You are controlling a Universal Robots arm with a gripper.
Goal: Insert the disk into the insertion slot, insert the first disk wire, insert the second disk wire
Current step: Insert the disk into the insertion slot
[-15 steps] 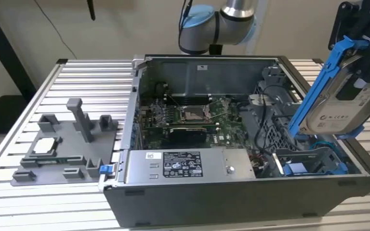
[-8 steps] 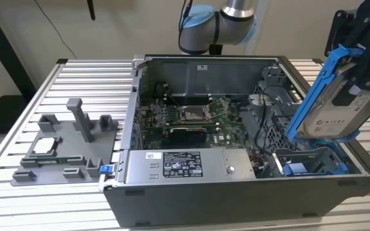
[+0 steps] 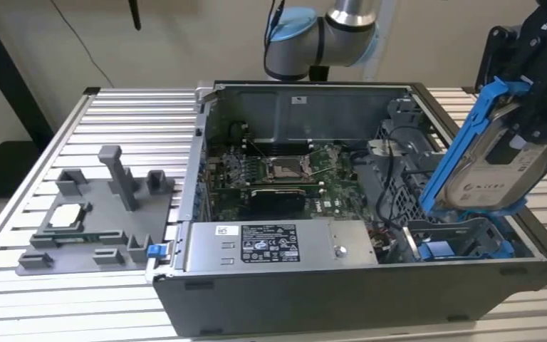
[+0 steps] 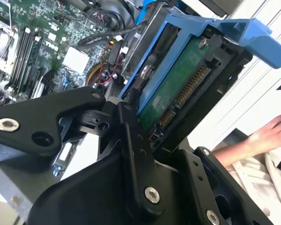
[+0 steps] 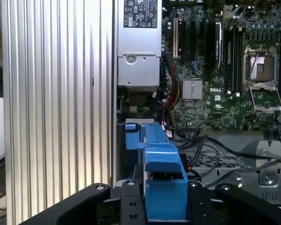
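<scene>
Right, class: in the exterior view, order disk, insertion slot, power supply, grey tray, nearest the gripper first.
1. disk, in the gripper
2. insertion slot, just below
3. power supply, along case's near wall
4. grey tray, outside case, exterior view's left

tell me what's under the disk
The insertion slot sits below the tilted disk, which the gripper holds. It is a grey cage with blue tabs inside. Its floor is hidden behind its wall.
</scene>
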